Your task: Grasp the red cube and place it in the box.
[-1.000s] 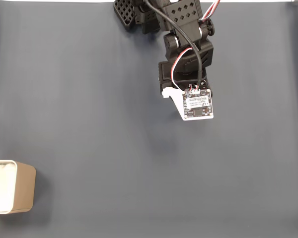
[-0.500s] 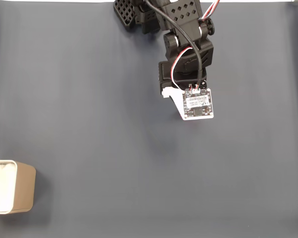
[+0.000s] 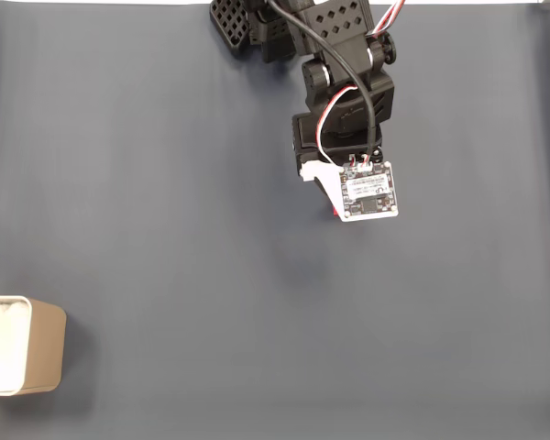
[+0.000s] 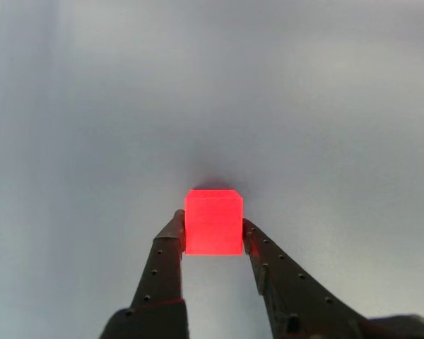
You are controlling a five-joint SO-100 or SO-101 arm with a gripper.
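The red cube [image 4: 213,224] sits between my gripper's [image 4: 213,223] two dark fingers in the other view, and both fingertips press against its sides. It is at or just above the grey surface, with a faint shadow behind it. In the fixed view only a thin sliver of the red cube [image 3: 336,214] peeks out beside the white camera board [image 3: 368,191] on the arm's wrist, which hides the fingers. The tan box [image 3: 46,353] stands open-topped at the lower left edge, far from the arm.
The black arm [image 3: 344,82] reaches down from the top centre of the dark grey mat [image 3: 165,183]. A white strip runs along the mat's top edge. Wide bare mat lies between the arm and the box.
The wrist camera board has shifted slightly right and turned a little, and a sliver of red now shows at its left edge. The box has not moved.
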